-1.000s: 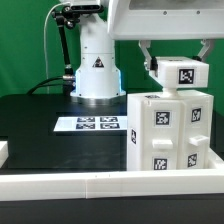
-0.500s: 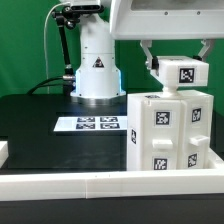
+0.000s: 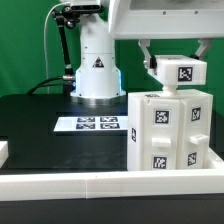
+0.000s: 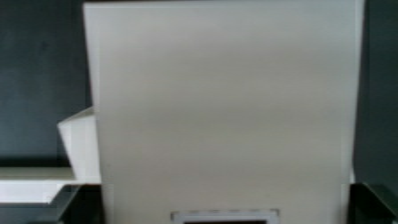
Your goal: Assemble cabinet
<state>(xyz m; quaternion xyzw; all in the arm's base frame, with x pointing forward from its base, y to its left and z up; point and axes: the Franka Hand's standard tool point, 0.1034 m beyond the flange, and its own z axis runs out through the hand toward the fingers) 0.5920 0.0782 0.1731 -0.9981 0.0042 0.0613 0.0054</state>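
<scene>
The cabinet [image 3: 168,130], a large white box with square marker tags, stands upright at the exterior view's right, near the front rail. My gripper [image 3: 176,62] hangs straight above it, shut on a smaller white tagged panel [image 3: 180,74] that sits at or just above the box's top. Whether the panel touches the box I cannot tell. In the wrist view the panel [image 4: 222,100] fills most of the picture between my dark fingers [image 4: 61,203], and the gripper [image 4: 217,205] is closed on its sides.
The marker board [image 3: 88,124] lies flat on the black table, left of the cabinet. The robot base [image 3: 97,72] stands behind it. A white rail [image 3: 90,185] runs along the front edge, with a small white piece [image 3: 4,150] at the far left.
</scene>
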